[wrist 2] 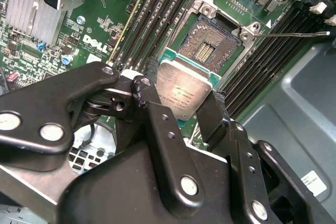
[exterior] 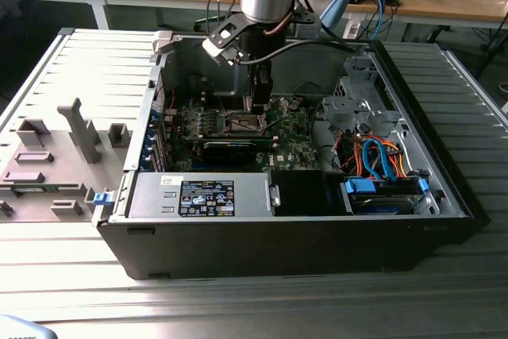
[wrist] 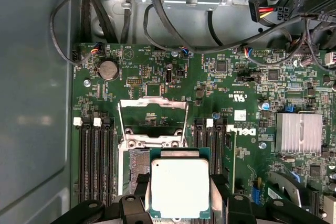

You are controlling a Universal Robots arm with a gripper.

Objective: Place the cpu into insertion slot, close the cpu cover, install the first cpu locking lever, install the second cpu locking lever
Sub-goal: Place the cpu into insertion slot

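Second wrist view showed the cpu (wrist 2: pixel 185 92) clamped by its edges in the end effector (wrist 2: pixel 181 106), tilted, partly over the insertion slot (wrist 2: pixel 207 48) and not seated. Slot was open, contacts bare. First wrist view showed the cpu cover (wrist: pixel 153 111) raised off the slot and memory slots (wrist: pixel 97 161) flanking the slot. Exterior view showed the open computer case (exterior: pixel 317 232) on the bench (exterior: pixel 238 307).

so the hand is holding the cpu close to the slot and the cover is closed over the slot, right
Not quite. The cover is open, tipped back from the slot, which lies bare; the first wrist view shows this. The rest is right: the hand holds the cpu close to the slot.
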